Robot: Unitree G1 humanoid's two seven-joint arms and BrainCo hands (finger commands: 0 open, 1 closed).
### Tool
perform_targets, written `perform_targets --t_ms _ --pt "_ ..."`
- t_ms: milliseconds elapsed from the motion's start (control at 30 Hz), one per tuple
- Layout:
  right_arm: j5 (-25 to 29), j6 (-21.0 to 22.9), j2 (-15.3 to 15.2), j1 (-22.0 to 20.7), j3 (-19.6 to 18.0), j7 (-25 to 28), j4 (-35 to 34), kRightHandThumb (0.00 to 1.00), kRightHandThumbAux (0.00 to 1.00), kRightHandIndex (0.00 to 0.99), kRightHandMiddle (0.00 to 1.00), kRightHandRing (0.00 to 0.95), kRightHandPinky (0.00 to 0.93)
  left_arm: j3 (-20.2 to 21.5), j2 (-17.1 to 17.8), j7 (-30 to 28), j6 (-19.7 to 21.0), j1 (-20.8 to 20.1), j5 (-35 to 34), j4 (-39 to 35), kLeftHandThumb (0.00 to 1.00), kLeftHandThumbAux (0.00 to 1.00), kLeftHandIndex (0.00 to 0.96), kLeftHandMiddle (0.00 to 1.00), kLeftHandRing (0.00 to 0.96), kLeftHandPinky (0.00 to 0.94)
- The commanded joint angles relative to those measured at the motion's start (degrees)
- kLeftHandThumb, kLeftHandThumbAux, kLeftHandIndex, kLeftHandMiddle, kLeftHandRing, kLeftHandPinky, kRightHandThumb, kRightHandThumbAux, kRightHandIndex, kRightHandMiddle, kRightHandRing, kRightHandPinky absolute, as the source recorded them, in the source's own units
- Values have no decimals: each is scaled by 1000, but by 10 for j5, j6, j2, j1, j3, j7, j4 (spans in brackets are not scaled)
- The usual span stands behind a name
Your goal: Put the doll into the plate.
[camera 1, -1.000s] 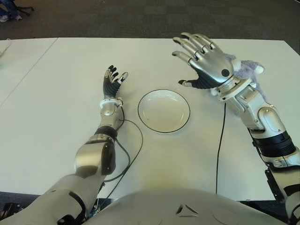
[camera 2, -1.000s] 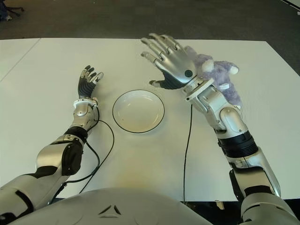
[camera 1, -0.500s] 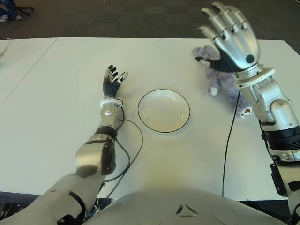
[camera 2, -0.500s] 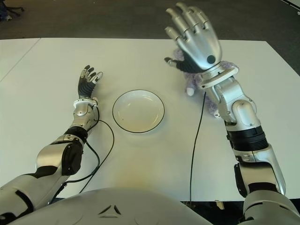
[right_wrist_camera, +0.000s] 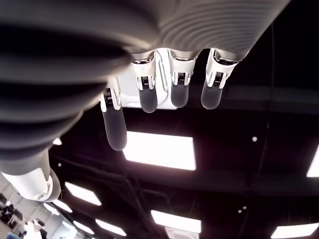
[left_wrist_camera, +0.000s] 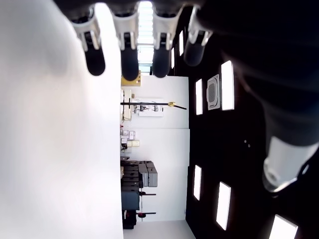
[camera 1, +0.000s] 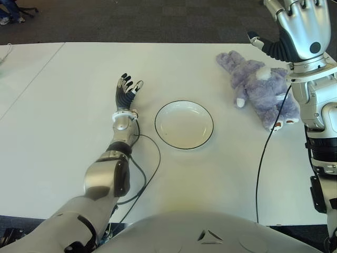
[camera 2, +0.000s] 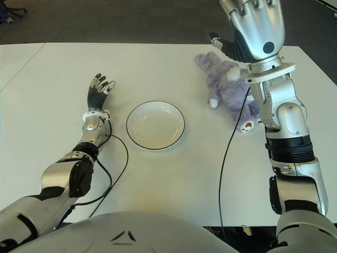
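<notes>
- The white table (camera 1: 63, 158) spans nearly the whole of both eye views, with dark floor beyond its far edge at 12 o'clock.
- The right hand (camera 2: 253, 26), a silver BrainCo hand, is raised at the 1 o'clock corner of the scene, above and just behind the doll. Its fingers are spread, palm turned forward, the ceiling lights in its own wrist view, and it holds nothing.
- The doll (camera 1: 258, 87), a lilac plush animal with a paler muzzle and pale paw pads, lies sprawled on the table at roughly 2 o'clock from the plate, well apart from it. Nothing grips it. It looks soft and floppy, likely to sag when lifted.
- The plate (camera 1: 184, 125), white and shallow with a thin dark rim, sits near the table's middle and holds nothing.
- The left hand (camera 1: 126, 90) shows at 9 o'clock of the plate, near it, fingers loosely apart and clasping nothing. Whether it touches the table cannot be told.
- A black cable (camera 1: 266, 153) hangs from the right wrist and crosses the doll's lower end.
- Judged from this, the task stands at the reach: the doll is not yet grasped. The next move calls for turning the right palm down, lowering onto the plush body, closing around it, and carrying it toward 8 o'clock to the plate.
</notes>
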Motion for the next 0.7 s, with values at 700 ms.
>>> perform_targets --t_ms 700 --pt "113 -5 -17 250 -101 13 49 494 466 249 59 27 2 -3 -37 -12 51 121 -1 74 0 581 94 152 150 157"
